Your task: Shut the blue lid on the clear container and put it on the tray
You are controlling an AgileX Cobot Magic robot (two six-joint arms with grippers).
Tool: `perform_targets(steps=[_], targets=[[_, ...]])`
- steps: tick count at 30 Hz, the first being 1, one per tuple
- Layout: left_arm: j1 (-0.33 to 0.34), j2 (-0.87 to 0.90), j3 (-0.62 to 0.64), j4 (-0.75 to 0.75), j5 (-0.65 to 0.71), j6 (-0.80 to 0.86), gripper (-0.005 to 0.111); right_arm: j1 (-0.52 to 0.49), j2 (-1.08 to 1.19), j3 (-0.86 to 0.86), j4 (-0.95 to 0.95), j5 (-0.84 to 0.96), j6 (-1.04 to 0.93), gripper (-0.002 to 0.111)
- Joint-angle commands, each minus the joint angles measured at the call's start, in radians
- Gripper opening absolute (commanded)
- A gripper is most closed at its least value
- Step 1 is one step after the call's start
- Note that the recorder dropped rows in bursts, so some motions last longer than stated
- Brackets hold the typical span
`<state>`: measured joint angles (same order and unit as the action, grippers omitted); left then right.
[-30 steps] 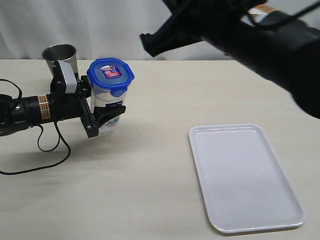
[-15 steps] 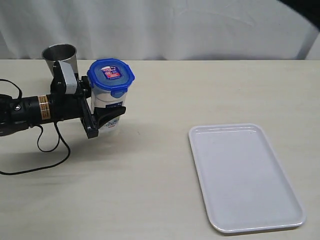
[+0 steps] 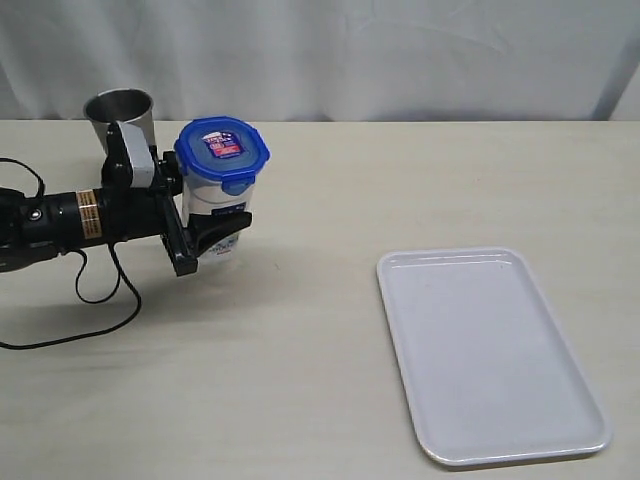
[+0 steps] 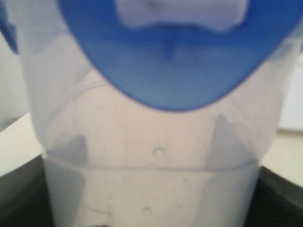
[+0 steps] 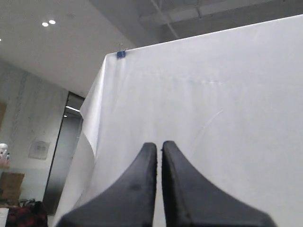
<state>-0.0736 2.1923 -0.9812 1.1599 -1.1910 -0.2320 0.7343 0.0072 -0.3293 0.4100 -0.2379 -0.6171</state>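
Currently the left arm lies nearly horizontal, low over the table [image 3: 300, 360], reaching in from the left edge of the exterior view with its wrist level. The left gripper [image 3: 214, 240] stands wide, one jaw on each side of the lower part of the clear container [image 3: 213, 203], clamping it. The container is held upright above the table, left of centre and well apart from the tray [image 3: 490, 350], which lies flat at the right. The blue lid [image 3: 222, 150] sits on top of the container; the flap facing the camera hangs down over the rim. A grey steel cup [image 3: 120, 108] stands just behind the left arm, and a black cable [image 3: 100, 295] loops below it.

The right arm is outside the exterior view. The right gripper [image 5: 158, 158] has its jaws pressed together, holding nothing, and points upward toward a white curtain.
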Motion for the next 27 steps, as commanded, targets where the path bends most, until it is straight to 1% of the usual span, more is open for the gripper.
perform_targets(steps=[1,5,9,15,17,18,19,22,23,24,26,27], targets=[[-0.009,-0.016,-0.002,-0.005,-0.03,0.002,0.0,0.001,0.002,0.063,-0.029,-0.079,0.008,0.004],[-0.009,-0.016,-0.002,-0.012,-0.03,0.007,0.0,0.001,-0.007,0.069,-0.041,0.028,-0.025,0.004],[-0.009,-0.016,-0.002,-0.008,-0.03,0.022,0.0,0.001,-0.007,0.074,-0.03,0.202,-0.016,0.004],[-0.009,-0.016,-0.002,-0.001,-0.03,0.022,0.0,0.001,-0.007,0.08,0.0,0.226,0.003,0.004],[-0.02,-0.023,-0.002,-0.001,-0.03,0.02,0.0,0.001,-0.007,0.08,0.0,0.226,0.003,0.004],[-0.035,-0.028,-0.002,-0.001,-0.03,0.02,0.0,0.001,-0.007,0.08,0.0,0.226,0.003,0.004],[-0.072,-0.044,-0.002,-0.001,0.013,0.02,0.0,0.001,-0.007,0.08,0.0,0.226,0.003,0.004],[-0.135,-0.066,-0.002,-0.013,0.126,0.02,0.0,0.001,-0.007,0.08,0.0,0.226,0.003,0.004],[-0.174,-0.079,-0.002,-0.037,0.199,0.02,0.0,0.001,-0.007,0.08,0.0,0.226,0.003,0.004],[-0.196,-0.089,-0.002,-0.046,0.234,0.02,0.0,0.001,-0.007,0.08,0.0,0.226,0.003,0.004],[-0.224,-0.101,-0.002,-0.048,0.242,0.026,0.0,0.001,-0.007,0.08,0.0,0.226,0.003,0.004],[-0.249,-0.107,-0.005,-0.051,0.255,0.028,0.0,0.001,-0.007,0.08,0.0,0.226,0.003,0.004]])
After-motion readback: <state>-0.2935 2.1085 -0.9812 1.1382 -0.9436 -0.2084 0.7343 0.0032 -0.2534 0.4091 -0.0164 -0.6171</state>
